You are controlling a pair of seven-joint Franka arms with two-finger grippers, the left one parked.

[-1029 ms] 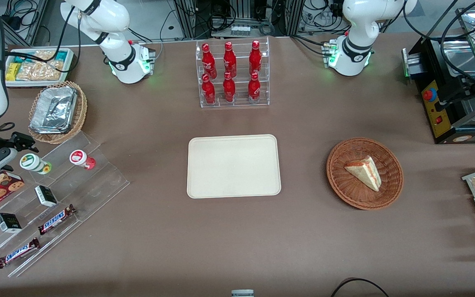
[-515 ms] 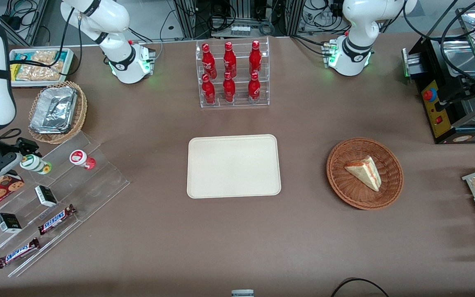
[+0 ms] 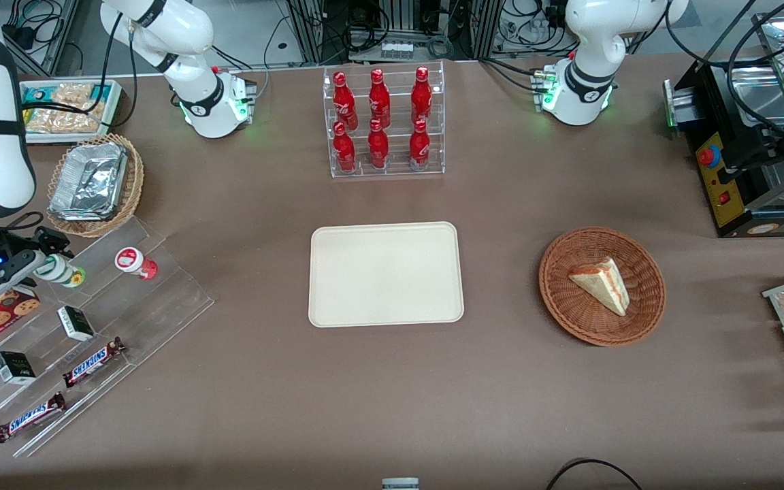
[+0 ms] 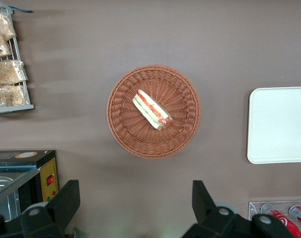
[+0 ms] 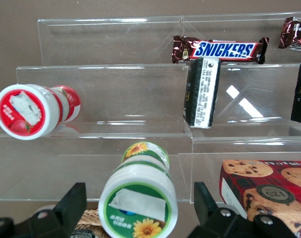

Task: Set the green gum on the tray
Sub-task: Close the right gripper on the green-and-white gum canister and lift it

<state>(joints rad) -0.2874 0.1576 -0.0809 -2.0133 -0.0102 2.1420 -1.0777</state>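
- We see the green gum (image 5: 138, 198) white, with green bands and a yellow flower on its lid.
- The gripper (image 5: 139, 218) has black fingers.
- The tray (image 3: 386, 273) is plain cream-beige.
- The red-lidded canister (image 5: 34, 110) shows a strawberry.
- The cookie box (image 5: 265, 187) is dark red.

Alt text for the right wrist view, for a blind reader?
The open tool straddles the green gum lying on a clear stepped rack, not gripping it. A red-lidded canister lies beside it.
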